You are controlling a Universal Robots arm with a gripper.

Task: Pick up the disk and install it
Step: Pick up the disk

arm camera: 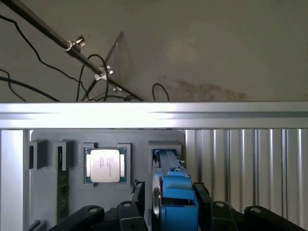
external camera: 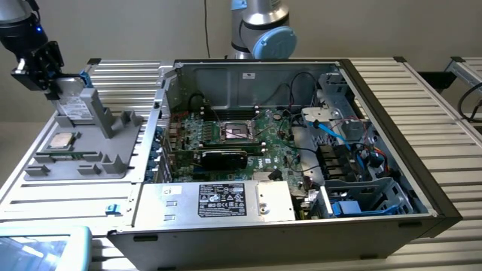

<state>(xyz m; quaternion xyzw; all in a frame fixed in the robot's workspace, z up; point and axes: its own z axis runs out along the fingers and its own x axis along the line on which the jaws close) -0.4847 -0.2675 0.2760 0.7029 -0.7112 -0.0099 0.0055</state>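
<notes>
Pick-up step: the jaws clamp the disk (arm camera: 177, 199), upright in its slot on the grey tray (external camera: 83, 169), so freeing it likely calls for a straight pull along the slot.

Open air is found above the grey fixture (external camera: 75, 164) at the exterior view's left of the desk (external camera: 421, 101). There the disk (external camera: 77, 107) is stood upright in a slot, the tool (external camera: 54, 84) set over its top edge, and grey uprights (external camera: 128, 119) are raised just beside it. Between fixture and open case (external camera: 241, 79) the side wall (external camera: 160, 113) is interposed. Inside, the drive cage (external camera: 369, 195) is open from above, but a blue cable (external camera: 335, 132) and loose wires (external camera: 362, 152) are strung near it. The near corner is taken up by a silver box (external camera: 226, 200); behind the case the arm's column (external camera: 260, 28) is raised.
</notes>
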